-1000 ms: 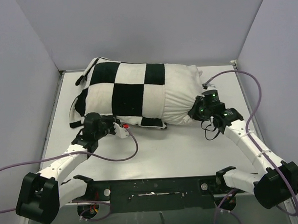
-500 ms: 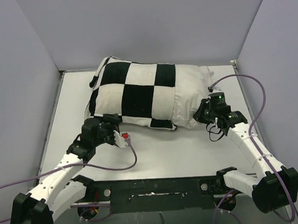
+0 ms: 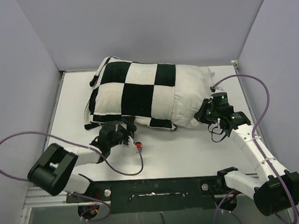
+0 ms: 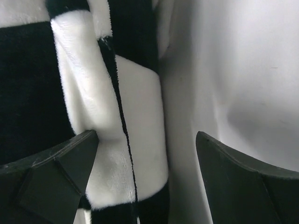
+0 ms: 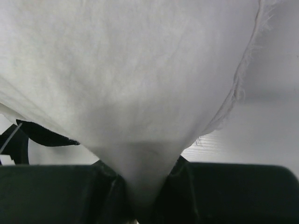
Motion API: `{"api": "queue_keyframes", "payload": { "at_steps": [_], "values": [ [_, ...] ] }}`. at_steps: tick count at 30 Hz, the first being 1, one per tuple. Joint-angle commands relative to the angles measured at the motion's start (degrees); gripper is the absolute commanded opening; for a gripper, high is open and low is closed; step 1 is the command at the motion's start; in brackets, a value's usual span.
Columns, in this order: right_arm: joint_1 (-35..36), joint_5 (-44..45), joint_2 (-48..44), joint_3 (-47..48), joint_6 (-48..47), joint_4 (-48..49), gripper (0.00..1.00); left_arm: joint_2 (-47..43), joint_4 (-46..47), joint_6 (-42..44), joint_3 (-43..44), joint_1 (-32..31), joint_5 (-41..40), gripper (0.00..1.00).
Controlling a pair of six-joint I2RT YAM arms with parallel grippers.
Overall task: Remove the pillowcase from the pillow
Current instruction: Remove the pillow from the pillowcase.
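**Pillow held at the right, left end effector open at the pillowcase edge**

In the top view, the pillow (image 3: 190, 97) lies across the far half of the worktop (image 3: 191, 150). The pillowcase (image 3: 133, 93) covers its left and middle part, and only the right end of the pillow shows bare white. The right end effector (image 3: 203, 112) is at the near right corner of the pillow. The left end effector (image 3: 124, 133) sits low at the near edge of the pillowcase, touching it or just beside it. The placing looks deliberate: one arm anchors the bare end, so the other arm can draw the cover off toward the left. As most of the pillow is covered, the task seems to be at an early stage.

In the left wrist view, the two fingers (image 4: 51, 163) stand wide apart, so this end effector is released and grasps nothing. Between them lies a plush black-and-white fold of the pillowcase with a dark seam along it, nearer to the left finger. To the right is a smooth white surface, probably the worktop. The fold appears to be lined up for a pinch, and the jaws would need to close on it before any pull.

In the right wrist view, the white fabric of the pillow narrows into a wedge and goes down between the dark fingers at the bottom edge. This end effector is clenched on the pillow. A frayed seam runs along the right side of the fabric. The grip takes only a small bunch of cloth, so a strong pull from the left could make it slip.
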Motion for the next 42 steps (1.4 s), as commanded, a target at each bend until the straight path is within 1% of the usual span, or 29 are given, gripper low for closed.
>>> {"api": "queue_keyframes", "payload": {
  "at_steps": [1,3,5,9,12,14,15,17,18,19,20,24,26,27,29,32,33,34,36,39,41,42],
  "values": [
    [-0.22,-3.39,-2.06,2.64,-0.27,2.15,0.0,11.29,33.55,4.71,2.98,1.38,0.67,0.85],
    [-0.19,-4.27,-2.36,2.06,-0.29,2.2,0.0,17.3,43.11,5.21,4.2,1.33,1.8,0.85],
    [-0.26,-4.72,-2.71,1.51,-0.37,2.2,0.0,20.22,47.98,5.45,5.13,1.2,3.9,0.85],
    [-0.31,-5.58,-2.92,0.86,-0.54,2.24,0.0,19.21,47.86,3.18,6.36,-0.16,5.51,0.82],
    [-0.38,-5.91,-2.75,0.8,-0.64,2.24,0.0,13.96,46.33,0.22,3.65,-1.61,8.88,0.81],
    [-0.4,-6.21,-2.47,0.97,-0.71,2.53,0.0,8.55,41.88,-1.24,1.69,-2.79,11.3,0.8],
    [-0.44,-6.5,-2.17,1.1,-0.61,2.79,0.0,5.57,37.76,-1.36,1.39,-3.31,11.94,0.8],
    [-0.37,-6.87,-1.66,1.47,-0.46,2.93,0.0,0.3,25.48,-0.65,2.75,-3.85,11.81,0.8],
    [-0.29,-7.04,-1.49,1.58,-0.39,3.06,0.0,-1.17,19.49,-0.64,4.01,-3.87,11.24,0.8],
    [-0.28,-7.1,-1.43,1.68,-0.27,3.16,0.0,-1.53,15.55,-0.75,5.25,-3.87,9.99,0.8],
    [-0.31,-7.1,-1.42,1.69,-0.14,3.2,0.0,-0.92,14.03,-0.77,6.01,-3.81,8.61,0.8],
    [-0.4,-7.14,-2.31,1.34,-0.02,3.14,0.0,6.89,23.06,0.48,6.45,-2.0,4.96,0.79],
    [-0.44,-6.89,-2.66,1.25,-0.16,2.92,0.0,9.46,22.74,0.84,7.67,-1.32,2.78,0.78],
    [-0.46,-6.86,-2.77,1.37,-0.24,2.82,0.0,9.71,21.04,0.81,8.15,-1.14,2.11,0.78],
    [-0.58,-6.84,-2.8,1.58,-0.52,2.57,0.0,6.49,15.08,0.34,7.63,-1.06,3.26,0.77],
    [-1.07,-6.87,-2.73,2.16,-0.88,2.17,0.0,-2.45,-1.77,-0.07,6.52,-0.8,10.05,0.78],
    [-1.22,-7.02,-2.67,2.25,-0.97,2.15,0.0,-4.76,-6.08,0.16,6.33,-0.86,11.61,0.78],
    [-1.39,-7.17,-2.59,2.37,-0.99,2.23,0.0,-5.8,-7.34,0.75,5.36,-0.96,12.27,0.79],
    [-1.44,-7.42,-2.57,2.43,-0.84,2.39,0.0,-4.63,-2.44,1.99,3.38,-1.13,11.45,0.8],
    [-1.57,-7.99,-2.52,2.18,-0.33,3.04,0.0,2.16,8.03,2.41,3.56,-1.07,6.62,0.8],
    [-1.5,-8.24,-2.7,2.05,-0.05,3.12,0.0,7.46,15.96,1.86,4.95,-0.92,3.61,0.8],
    [-1.49,-8.2,-2.86,1.96,0.05,3.06,0.0,9.58,18.31,2.03,5.82,-0.66,2.59,0.8]
  ]
}}
